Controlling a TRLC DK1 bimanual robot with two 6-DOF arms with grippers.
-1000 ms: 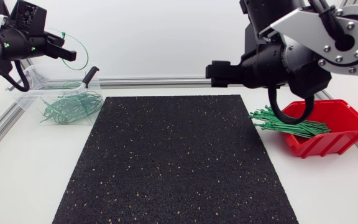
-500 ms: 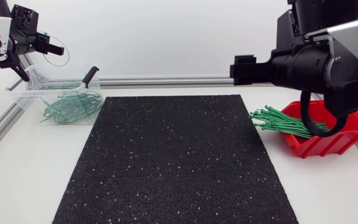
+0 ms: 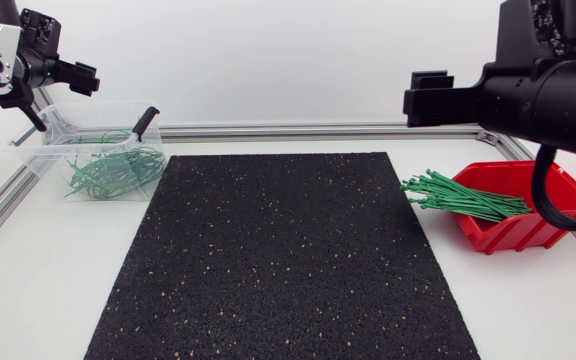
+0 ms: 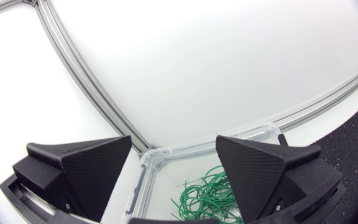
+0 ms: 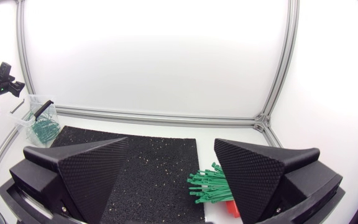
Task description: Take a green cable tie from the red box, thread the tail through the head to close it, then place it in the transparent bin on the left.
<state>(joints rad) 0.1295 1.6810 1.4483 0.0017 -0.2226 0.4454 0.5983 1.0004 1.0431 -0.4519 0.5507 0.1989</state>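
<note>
Black wedge fingers of the left gripper [image 3: 85, 78] were seen spread apart with nothing between them, held above the clear plastic bin [image 3: 30, 152] at the table's ten o'clock corner. Looped green cable ties [image 3: 113, 170] were gathered inside that bin, and a small black clip [image 3: 145, 122] was propped at its two o'clock corner. A black speckled rubber mat [image 3: 283, 260] was laid across the middle. At three o'clock, a bundle of straight green cable ties [image 3: 460, 198] was lodged in the red plastic box [image 3: 508, 235], with its ends jutting out towards nine o'clock. The right gripper [image 3: 418, 97] was held above them, fingers parted and empty.
</note>
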